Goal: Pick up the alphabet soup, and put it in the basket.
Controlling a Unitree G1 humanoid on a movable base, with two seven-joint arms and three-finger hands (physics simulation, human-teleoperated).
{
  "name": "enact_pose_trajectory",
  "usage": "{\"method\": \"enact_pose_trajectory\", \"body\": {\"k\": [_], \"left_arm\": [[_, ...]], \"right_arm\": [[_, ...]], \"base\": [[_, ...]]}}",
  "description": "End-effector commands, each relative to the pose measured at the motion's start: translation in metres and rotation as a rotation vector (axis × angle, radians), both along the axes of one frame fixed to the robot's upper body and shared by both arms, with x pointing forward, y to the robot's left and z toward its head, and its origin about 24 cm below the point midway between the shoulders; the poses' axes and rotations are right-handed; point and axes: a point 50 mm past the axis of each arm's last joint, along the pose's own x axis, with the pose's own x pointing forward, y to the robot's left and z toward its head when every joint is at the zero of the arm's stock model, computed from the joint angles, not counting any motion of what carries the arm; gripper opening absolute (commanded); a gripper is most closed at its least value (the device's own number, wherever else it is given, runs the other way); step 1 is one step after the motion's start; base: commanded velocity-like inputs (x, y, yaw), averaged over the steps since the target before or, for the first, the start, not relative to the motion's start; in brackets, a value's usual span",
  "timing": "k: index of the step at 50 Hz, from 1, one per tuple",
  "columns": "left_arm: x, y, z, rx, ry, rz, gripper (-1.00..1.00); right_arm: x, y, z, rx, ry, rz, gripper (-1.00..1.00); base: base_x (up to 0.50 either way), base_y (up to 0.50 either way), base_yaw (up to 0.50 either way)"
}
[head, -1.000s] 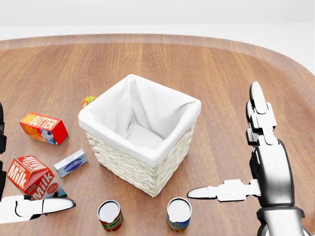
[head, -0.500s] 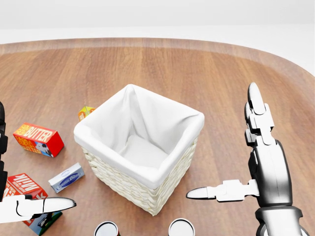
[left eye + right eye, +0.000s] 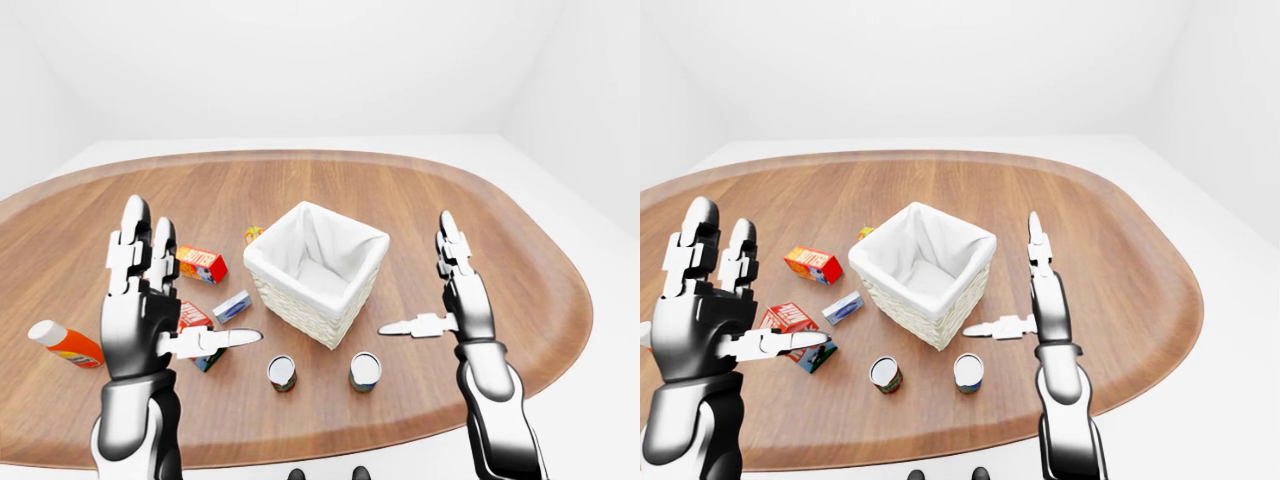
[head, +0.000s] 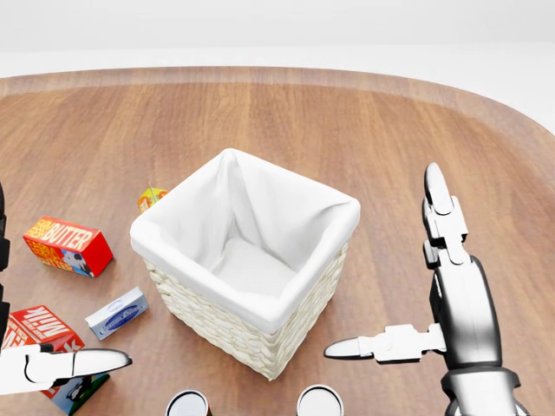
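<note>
With both hands spread open and empty, the right hand (image 3: 455,300) should drop beside the soup can (image 3: 364,371), clear of the basket (image 3: 316,262).

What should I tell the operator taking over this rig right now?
Left robot hand: open, empty, raised over the milk carton.
Right robot hand: open, empty, raised to the right of the basket.
Two cans stand upright on the table below the basket in the left-eye view; which one is the alphabet soup cannot be read.
Done: nothing; the basket looks empty.
Left: identify the soup, grasp it, put it in the basket.
</note>
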Motion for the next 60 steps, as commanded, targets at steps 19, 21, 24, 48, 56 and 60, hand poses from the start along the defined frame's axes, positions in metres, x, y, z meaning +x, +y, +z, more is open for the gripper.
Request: {"method": "enact_pose_trajectory", "body": {"k": [19, 21, 24, 48, 56, 60], "left_arm": [[-0.001, 0.002, 0.001, -0.005, -0.005, 0.004, 1.0], [-0.001, 0.001, -0.001, -0.004, 0.002, 0.001, 1.0], [-0.001, 0.001, 0.0, -0.003, 0.001, 0.0, 1.0], [-0.001, 0.0, -0.002, -0.003, 0.009, -0.003, 1.0], [-0.001, 0.0, -0.002, -0.003, 0.01, -0.004, 1.0], [-0.001, -0.001, -0.002, -0.005, 0.011, -0.005, 1.0]], "right_arm": [[-0.006, 0.01, -0.041, -0.033, 0.134, 0.011, 1.0], [-0.009, 0.01, -0.043, -0.035, 0.14, 0.007, 1.0], [-0.014, 0.01, -0.048, -0.034, 0.148, 0.007, 1.0], [-0.047, 0.014, -0.088, -0.044, 0.295, -0.002, 1.0], [-0.052, 0.016, -0.095, -0.052, 0.324, 0.004, 1.0], [-0.054, 0.017, -0.101, -0.061, 0.348, 0.006, 1.0]], "base": [[0.0, 0.0, 0.0], [0.0, 0.0, 0.0], [0.0, 0.0, 0.0], [0.0, 0.0, 0.0], [0.0, 0.0, 0.0], [0.0, 0.0, 0.0]]}}
